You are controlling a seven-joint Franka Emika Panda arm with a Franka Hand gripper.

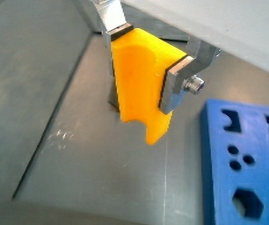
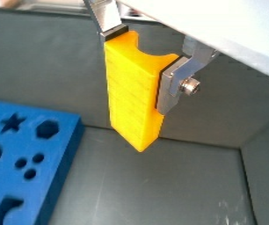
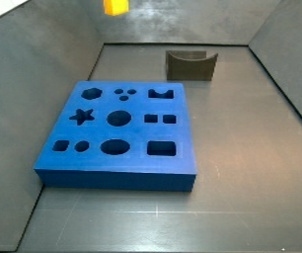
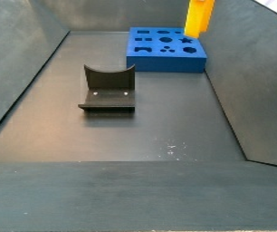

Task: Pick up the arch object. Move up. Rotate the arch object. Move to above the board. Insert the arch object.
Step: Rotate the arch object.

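Yellow-orange plastic fills the middle of both wrist views: the arch object (image 1: 141,88) is clamped between the two silver finger plates of the gripper (image 1: 149,53), which is closed on its upper part. One finger (image 1: 180,83) is pressed flat against a narrow side face of the block, with a bolt head visible on the plate; the opposite finger (image 2: 105,19) is seen at the block's far upper edge. The lower end of the arch object (image 2: 134,88) hangs free below the fingertips, clear of the dark grey floor (image 1: 67,176), and a notch is visible at its lower corner in a wrist view.

Below and to one side of the gripper, the board (image 1: 245,163) is seen as a thick blue slab with shaped cut-outs; a star and several round holes are seen on the board (image 2: 25,154) in a wrist view. No contact is shown between block and board.

In both side views only the block is visible at the upper edge of the picture, the gripper itself being cut off. The arch object (image 3: 115,7) is held high above the floor, behind the far edge of the board (image 3: 119,128); the arch object (image 4: 198,16) is also shown raised over the board (image 4: 167,48).

Well apart from the gripper, the fixture (image 4: 107,89) stands on the floor (image 4: 117,136), and the fixture (image 3: 190,64) is seen beyond the board.
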